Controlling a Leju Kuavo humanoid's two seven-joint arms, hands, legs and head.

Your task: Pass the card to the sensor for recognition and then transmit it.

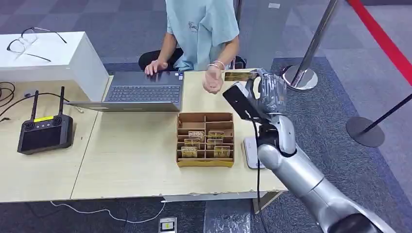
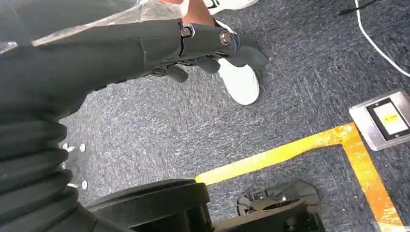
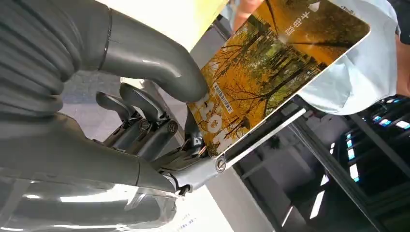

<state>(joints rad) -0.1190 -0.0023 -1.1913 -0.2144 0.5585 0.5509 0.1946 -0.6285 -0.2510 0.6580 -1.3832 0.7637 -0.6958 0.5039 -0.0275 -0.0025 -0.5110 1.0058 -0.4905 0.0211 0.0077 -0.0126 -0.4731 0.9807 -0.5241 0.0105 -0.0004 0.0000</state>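
Left hand (image 2: 212, 46) hangs over carpet with my fingers open, holding nothing, right hand (image 1: 267, 90) pinches the card (image 1: 239, 76) raised near the table's (image 1: 131, 160) far edge, beside the person's hand (image 1: 213, 80).

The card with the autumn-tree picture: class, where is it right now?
In the head view the card is held up by the right hand over the table's far right edge, beside the person's hand.
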